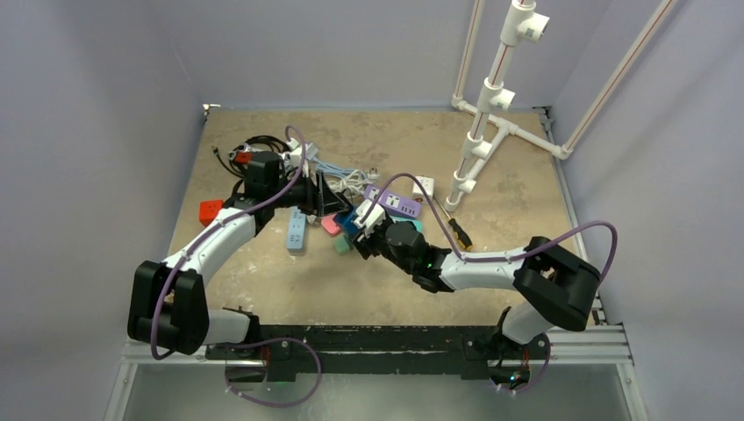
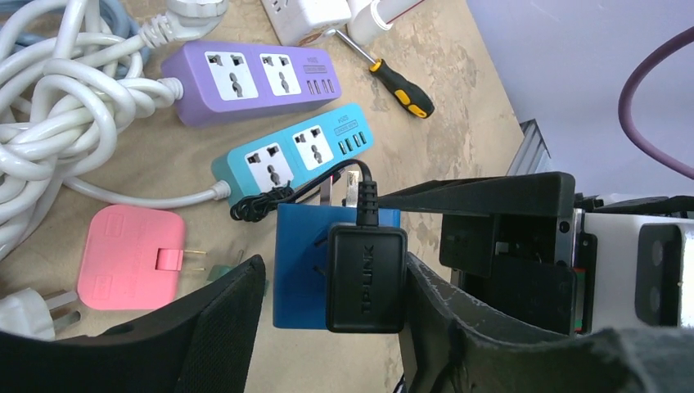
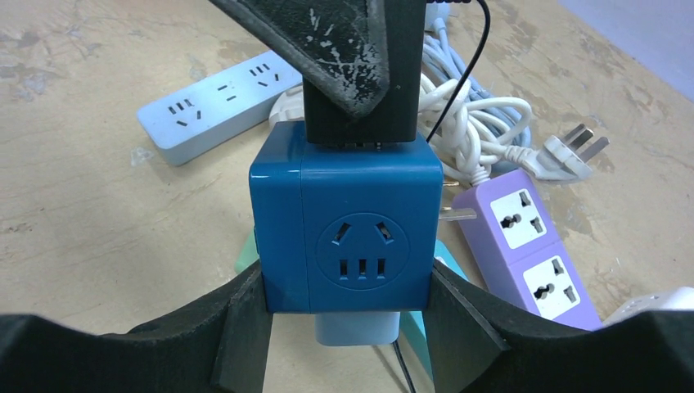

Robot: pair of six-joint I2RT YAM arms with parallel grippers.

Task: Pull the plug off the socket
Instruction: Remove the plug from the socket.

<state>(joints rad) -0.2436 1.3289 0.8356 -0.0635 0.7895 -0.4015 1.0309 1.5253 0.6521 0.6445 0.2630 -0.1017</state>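
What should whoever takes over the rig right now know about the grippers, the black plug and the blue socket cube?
The right gripper is shut on the blue socket cube, a finger on each side.
The left gripper is open, with fingers either side of the black plug and a gap on one side.
Done: cube gripped, left gripper lined up on the plug.
Left: the plug is still seated in the cube. Probably close on it and pull it straight out.

Lab test cell: grey walls [image 1: 88,105], PVC pipe frame [image 1: 491,96], worn tabletop [image 1: 333,289]
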